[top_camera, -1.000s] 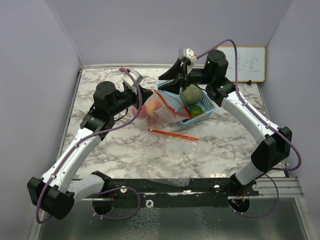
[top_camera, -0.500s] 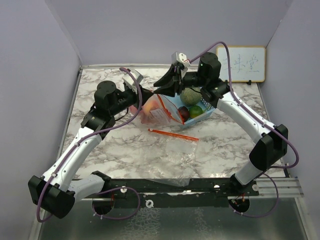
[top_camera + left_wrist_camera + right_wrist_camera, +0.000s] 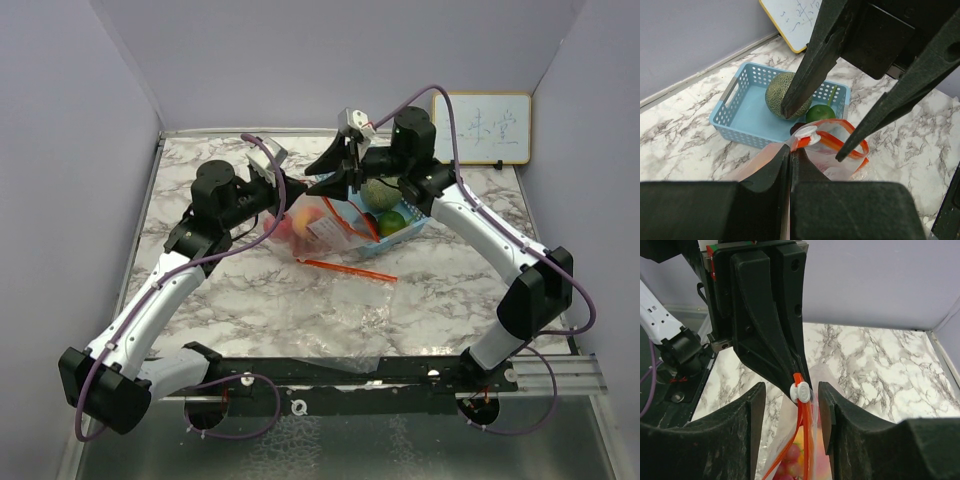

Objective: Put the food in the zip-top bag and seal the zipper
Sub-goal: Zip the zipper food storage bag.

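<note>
Plain lavender walls (image 3: 300,60) enclosed table on three sides. Tabletop (image 3: 450,290) was white marble pattern with grey veins. Small whiteboard (image 3: 490,127), faint scribbles on it, leaned on back wall at far right corner. Black rail (image 3: 400,368) ran along near edge. Light was soft, even.

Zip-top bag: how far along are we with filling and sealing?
Done: red and orange pieces are inside the zip-top bag. In hand: the left gripper pinches the bag's rim by the white slider; the right gripper straddles it, jaws open. Left: melon and green fruit lie in the blue basket, zipper unsealed.
</note>
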Controlling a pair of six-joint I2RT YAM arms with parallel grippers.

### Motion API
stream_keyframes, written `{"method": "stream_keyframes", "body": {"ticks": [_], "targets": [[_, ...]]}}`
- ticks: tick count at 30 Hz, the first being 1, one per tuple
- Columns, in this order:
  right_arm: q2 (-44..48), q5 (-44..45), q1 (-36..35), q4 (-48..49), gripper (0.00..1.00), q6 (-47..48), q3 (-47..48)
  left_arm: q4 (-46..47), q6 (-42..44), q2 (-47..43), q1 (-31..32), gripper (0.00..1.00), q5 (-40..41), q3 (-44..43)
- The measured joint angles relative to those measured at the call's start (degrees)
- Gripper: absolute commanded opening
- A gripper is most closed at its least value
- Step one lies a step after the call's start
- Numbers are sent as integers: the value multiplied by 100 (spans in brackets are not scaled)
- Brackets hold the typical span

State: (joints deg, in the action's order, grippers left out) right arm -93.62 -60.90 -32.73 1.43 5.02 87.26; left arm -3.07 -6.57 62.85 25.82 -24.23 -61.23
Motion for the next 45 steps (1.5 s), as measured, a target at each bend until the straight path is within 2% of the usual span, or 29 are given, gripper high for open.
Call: {"method": "stream_keyframes", "body": {"ticks": [3, 7, 10, 23, 30, 45], "targets": [[-9, 13, -26, -70, 38, 42, 0, 0, -2, 9, 0, 0, 0, 0], [-61, 85, -33, -146, 16, 90, 11, 7, -4, 9, 0, 0, 0, 0], [-90, 205, -35, -155, 8, 116, 28, -2, -7, 9, -7, 0, 0, 0], [-70, 984, -94, -472, 6, 284, 48, -96, 4, 9, -125, 0, 144, 0], [236, 1473, -107, -654, 5, 479, -431, -85, -24, -92, -166, 0, 444, 42], [778, 2079, 369, -1056, 3, 581, -1672, 44, 136, -350, -326, 0, 2216, 76]]}}
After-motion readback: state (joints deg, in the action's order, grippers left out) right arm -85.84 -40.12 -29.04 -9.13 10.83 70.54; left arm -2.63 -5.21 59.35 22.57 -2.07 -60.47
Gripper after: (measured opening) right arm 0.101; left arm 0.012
